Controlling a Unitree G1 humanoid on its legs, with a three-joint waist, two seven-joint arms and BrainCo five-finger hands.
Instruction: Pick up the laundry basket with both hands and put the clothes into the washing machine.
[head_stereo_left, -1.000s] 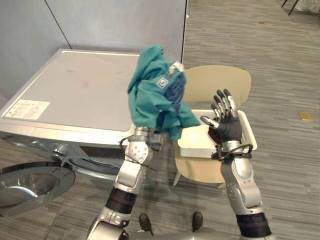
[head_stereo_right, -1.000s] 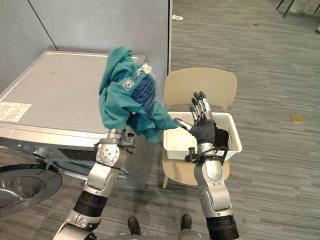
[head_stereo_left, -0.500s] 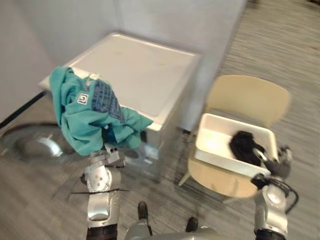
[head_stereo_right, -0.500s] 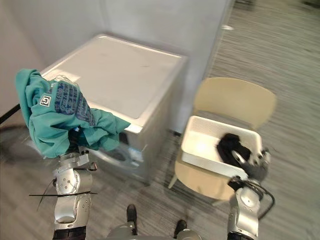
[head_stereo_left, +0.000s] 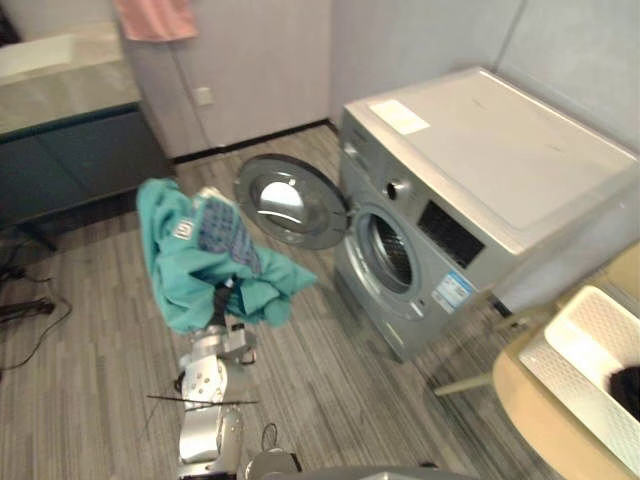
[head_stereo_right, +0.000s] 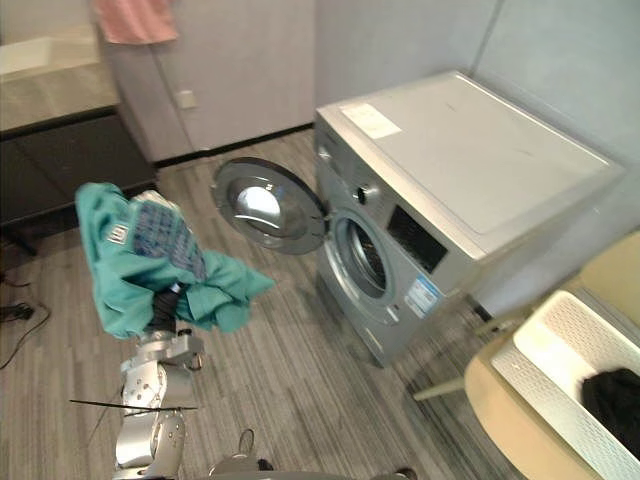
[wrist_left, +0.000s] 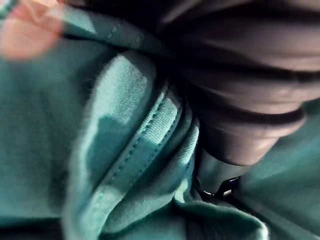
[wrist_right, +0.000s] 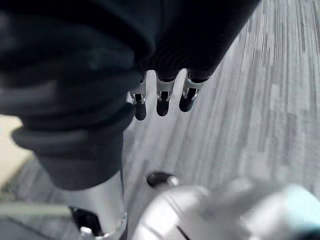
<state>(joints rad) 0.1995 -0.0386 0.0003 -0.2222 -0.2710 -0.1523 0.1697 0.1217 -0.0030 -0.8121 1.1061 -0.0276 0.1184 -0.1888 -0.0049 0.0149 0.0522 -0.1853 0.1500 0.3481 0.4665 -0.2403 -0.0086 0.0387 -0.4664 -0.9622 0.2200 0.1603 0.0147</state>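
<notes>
We see a teal shirt (head_stereo_right: 150, 265) held up over the floor at left, washer (head_stereo_right: 450, 190) with its door (head_stereo_right: 268, 205) swung open, white basket (head_stereo_right: 560, 345) on a chair (head_stereo_right: 495, 395) at right, dark clothes (head_stereo_right: 615, 398) inside.

Soft, even light is falling from above my left hand (wrist_left: 240, 100), brightening the top folds of the teal garment (head_stereo_left: 205, 260) draped over it. The glass of the washing machine door (head_stereo_left: 290, 200) just beyond the hand is catching a pale glare. Close in, the cloth is shading itself dark around my wrist cover. Past my right hand (wrist_right: 162, 100), the floor (wrist_right: 260, 90) is shining in pale streaks.
</notes>
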